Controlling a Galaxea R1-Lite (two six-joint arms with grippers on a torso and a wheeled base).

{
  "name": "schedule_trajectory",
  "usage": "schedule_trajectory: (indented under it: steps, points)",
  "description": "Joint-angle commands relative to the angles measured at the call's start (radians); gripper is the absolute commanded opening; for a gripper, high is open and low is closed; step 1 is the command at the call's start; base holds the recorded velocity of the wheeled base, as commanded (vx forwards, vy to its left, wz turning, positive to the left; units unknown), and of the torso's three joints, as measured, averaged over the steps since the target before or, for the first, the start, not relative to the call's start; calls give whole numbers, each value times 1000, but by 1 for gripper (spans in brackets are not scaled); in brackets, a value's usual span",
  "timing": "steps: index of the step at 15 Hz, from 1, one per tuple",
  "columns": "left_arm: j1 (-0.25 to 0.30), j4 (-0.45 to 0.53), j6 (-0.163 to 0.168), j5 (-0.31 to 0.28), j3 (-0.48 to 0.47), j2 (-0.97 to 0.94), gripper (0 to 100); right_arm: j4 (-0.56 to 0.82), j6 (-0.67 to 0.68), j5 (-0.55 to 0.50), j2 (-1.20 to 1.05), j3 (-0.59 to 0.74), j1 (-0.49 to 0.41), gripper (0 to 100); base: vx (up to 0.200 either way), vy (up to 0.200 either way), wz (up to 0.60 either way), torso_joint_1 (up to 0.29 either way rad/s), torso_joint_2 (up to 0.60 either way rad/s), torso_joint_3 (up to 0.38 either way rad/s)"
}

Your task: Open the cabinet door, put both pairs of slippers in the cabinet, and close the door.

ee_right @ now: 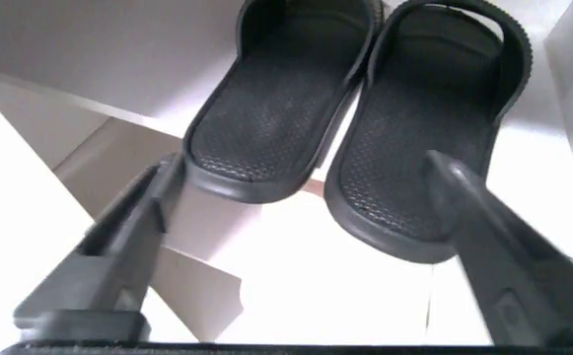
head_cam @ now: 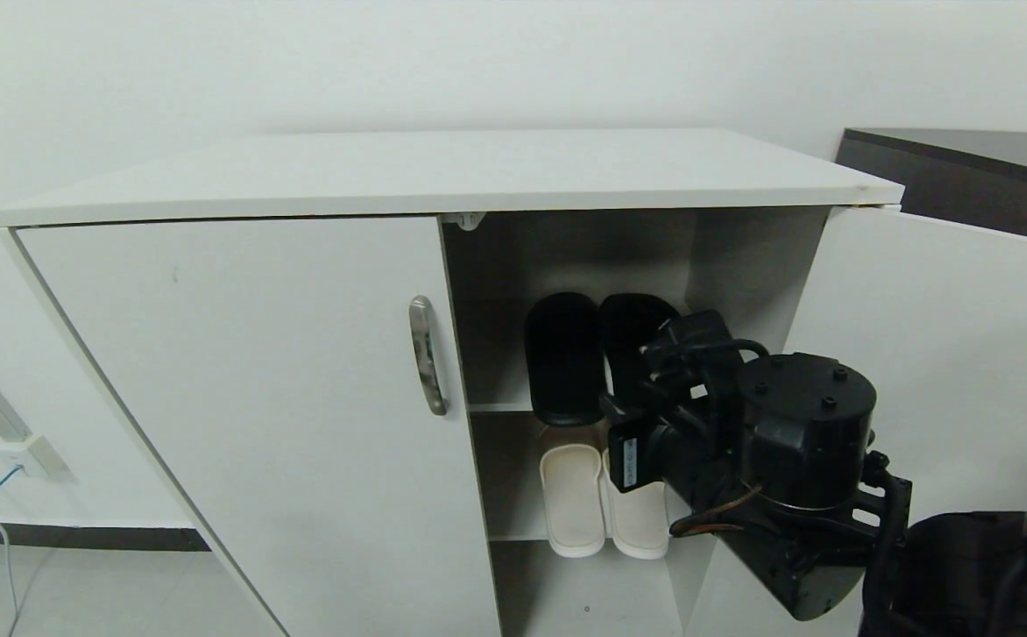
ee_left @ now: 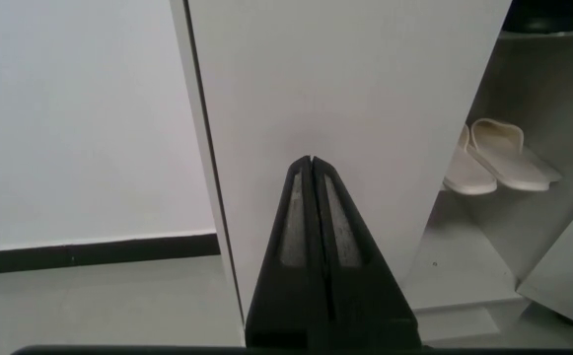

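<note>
Right end effector (ee_right: 304, 166) gapes before black slippers (ee_right: 266, 108).

The white cabinet (head_cam: 442, 172) stands with its right door (head_cam: 946, 354) swung open and its left door (head_cam: 248, 398) shut. Black slippers (head_cam: 566, 354) lie side by side on the upper shelf, heels overhanging; white slippers (head_cam: 575, 500) lie together on the shelf below.

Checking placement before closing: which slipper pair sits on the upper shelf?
The black rubber slippers, on the upper shelf before the open right end effector; the white rubber slippers lie one level lower.
</note>
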Motion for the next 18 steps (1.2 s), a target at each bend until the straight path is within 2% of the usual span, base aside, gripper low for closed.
schedule_trajectory:
  steps: [1, 6, 18]
  points:
    - [0, 0, 1, 0, 1, 1, 0, 0, 0, 0, 15, 0, 1, 0, 0, 0, 0, 0, 0, 0]
    - [0, 0, 0, 0, 0, 1, 0, -3, 0, 0, 35, 3, 1, 0, 0, 0, 0, 0, 0, 0]
    - [0, 0, 0, 0, 1, 1, 0, -3, 0, -1, 61, 9, -7, 0, -200, 0, 0, 2, 3, 2]
